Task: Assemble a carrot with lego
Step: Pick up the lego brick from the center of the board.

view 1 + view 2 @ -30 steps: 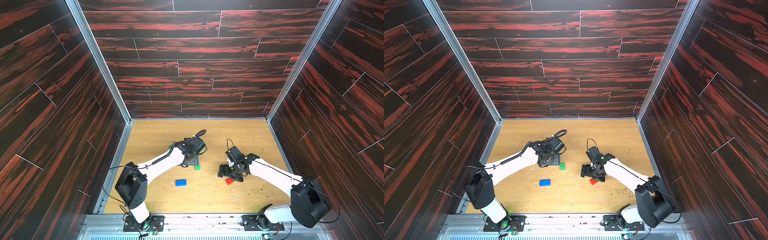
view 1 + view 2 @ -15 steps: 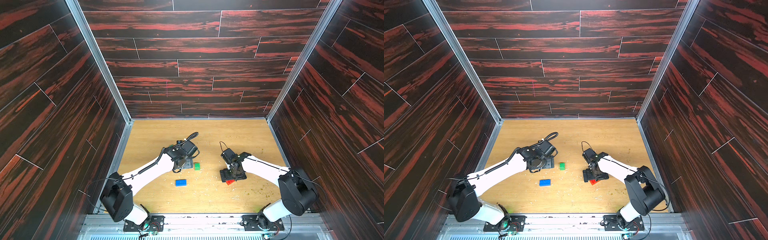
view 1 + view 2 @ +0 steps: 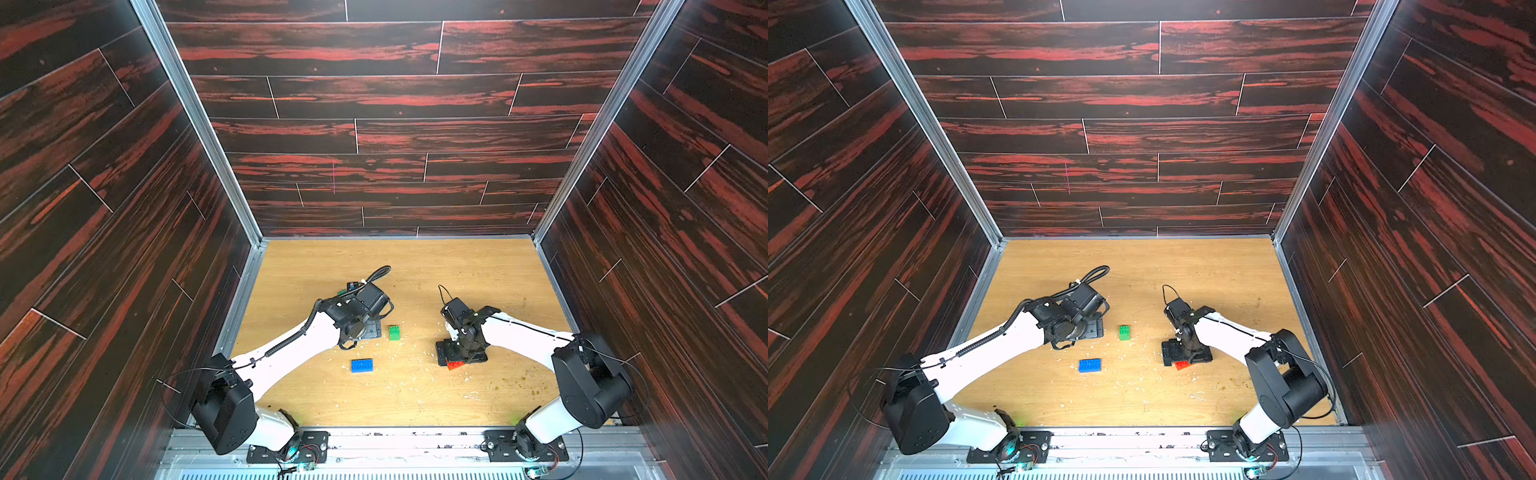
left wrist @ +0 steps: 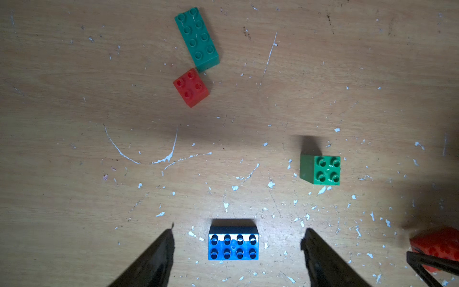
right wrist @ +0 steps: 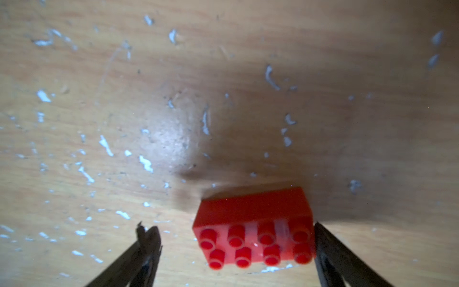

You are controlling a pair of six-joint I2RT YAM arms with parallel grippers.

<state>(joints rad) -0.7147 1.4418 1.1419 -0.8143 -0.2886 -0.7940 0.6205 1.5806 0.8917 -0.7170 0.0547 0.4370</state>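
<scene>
Between the spread fingers of my left gripper, the blue long brick shows studs up on the table, a gap at each end and neither finger on it. Out past those tips sits the green square brick off to one side, and farther out the small red brick just beside the teal long brick. The fingers of my right gripper stand wide too, the red long brick between them with one end hard by one finger, well clear of the other; all five lego pieces lie single, unjoined.
</scene>
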